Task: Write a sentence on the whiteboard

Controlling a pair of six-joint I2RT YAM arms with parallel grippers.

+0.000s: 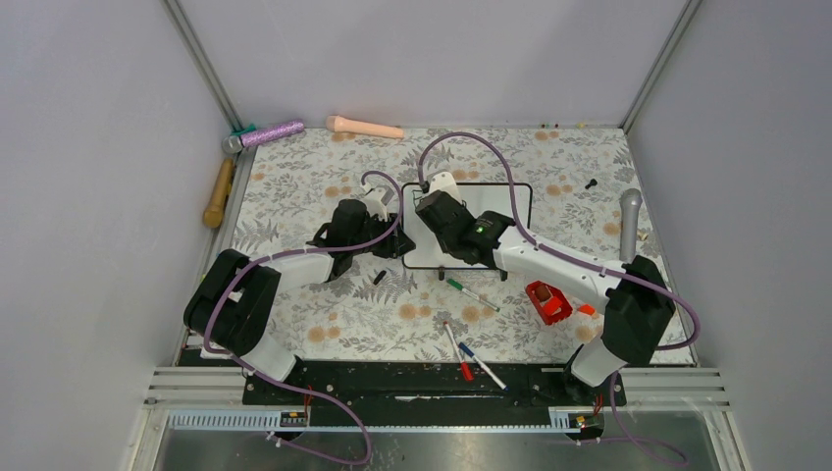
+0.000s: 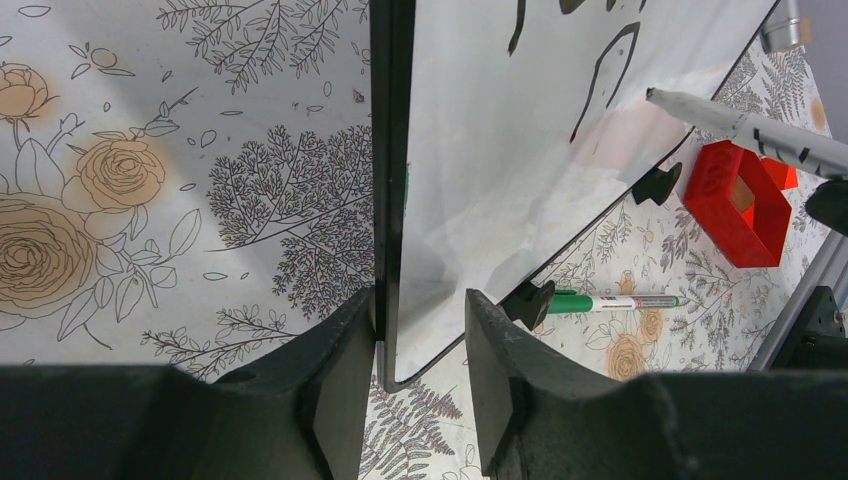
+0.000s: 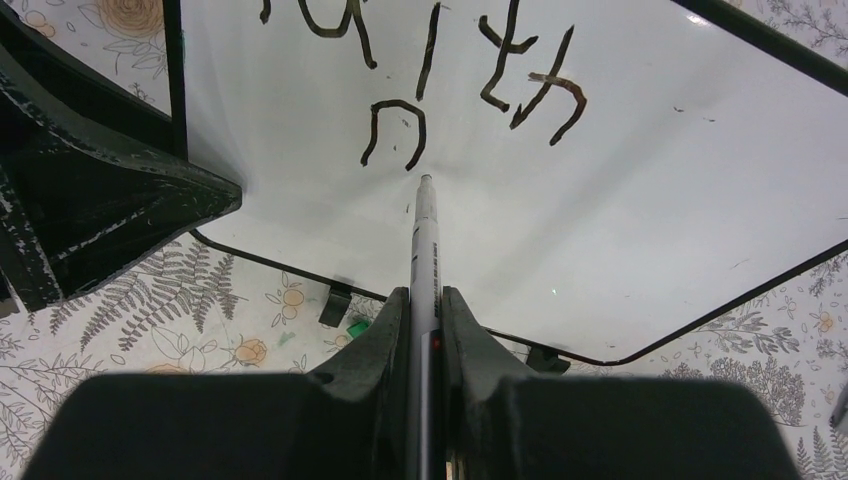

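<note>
The whiteboard (image 1: 515, 201) lies mid-table on two black feet. My left gripper (image 1: 397, 245) straddles its near left corner. In the left wrist view the left gripper (image 2: 420, 300) has its left finger against the black frame (image 2: 390, 200) and its right fingertip at the white face. My right gripper (image 1: 437, 208) hovers over the board, shut on a grey-barrelled marker (image 3: 424, 250). The marker's tip hovers close off the board just below a black "n" (image 3: 392, 130). Above the "n", part of the sentence's first line (image 3: 520, 70) shows. The marker also shows in the left wrist view (image 2: 740, 128).
A green marker (image 1: 473, 294) lies just before the board, with a red marker (image 1: 459, 351) and a blue marker (image 1: 483, 366) nearer the bases. A red box (image 1: 547, 301) and a grey microphone (image 1: 629, 224) sit at the right. A purple microphone (image 1: 267, 132), a wooden handle (image 1: 218, 193) and a peach rod (image 1: 365, 127) lie far left.
</note>
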